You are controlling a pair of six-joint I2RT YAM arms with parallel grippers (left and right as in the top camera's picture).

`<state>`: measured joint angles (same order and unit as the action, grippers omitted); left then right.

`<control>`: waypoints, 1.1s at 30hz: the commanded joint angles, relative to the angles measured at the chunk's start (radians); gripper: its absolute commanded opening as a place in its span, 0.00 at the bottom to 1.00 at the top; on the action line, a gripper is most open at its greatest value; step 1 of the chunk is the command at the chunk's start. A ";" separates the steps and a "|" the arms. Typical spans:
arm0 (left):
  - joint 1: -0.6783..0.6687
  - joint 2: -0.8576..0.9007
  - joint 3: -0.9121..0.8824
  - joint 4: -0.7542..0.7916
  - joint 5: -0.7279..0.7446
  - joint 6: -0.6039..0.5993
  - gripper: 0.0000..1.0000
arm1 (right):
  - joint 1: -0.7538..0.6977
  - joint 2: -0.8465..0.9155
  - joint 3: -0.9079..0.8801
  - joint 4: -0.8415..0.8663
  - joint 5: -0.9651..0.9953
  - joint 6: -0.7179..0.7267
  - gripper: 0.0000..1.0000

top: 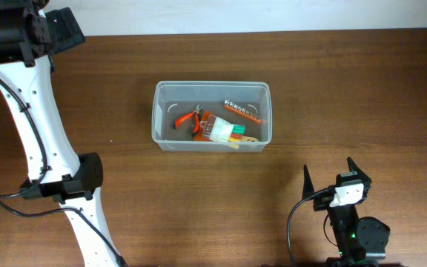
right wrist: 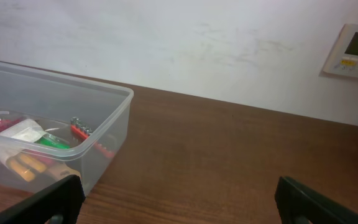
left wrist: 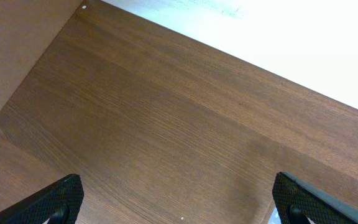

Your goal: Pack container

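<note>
The clear plastic container stands on the wooden table at the middle. Inside it lie orange-handled pliers, an orange bit holder and a white, green and yellow packet. The container also shows at the left of the right wrist view, with the tools inside. My right gripper is open and empty, near the front edge, right of and below the container. My left gripper is open and empty over bare table wood; in the overhead view the left arm shows, at the far left.
The left arm's white links and black joints run down the left side of the table. A white wall borders the table's far edge, with a wall panel at the right.
</note>
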<state>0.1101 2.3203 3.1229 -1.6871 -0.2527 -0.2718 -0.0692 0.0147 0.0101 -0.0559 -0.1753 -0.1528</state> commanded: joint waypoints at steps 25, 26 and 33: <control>-0.292 -0.679 -0.586 0.002 -0.025 0.012 0.99 | 0.002 -0.008 -0.005 -0.005 -0.013 0.011 0.99; -0.289 -0.730 -0.667 0.004 -0.045 0.012 0.99 | 0.002 -0.007 -0.005 -0.005 -0.013 0.011 0.99; -0.282 -1.022 -1.066 0.000 -0.137 0.012 0.99 | 0.002 -0.008 -0.005 -0.005 -0.013 0.011 0.99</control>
<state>-0.1764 1.3849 2.1616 -1.6882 -0.3405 -0.2714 -0.0692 0.0147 0.0101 -0.0559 -0.1753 -0.1532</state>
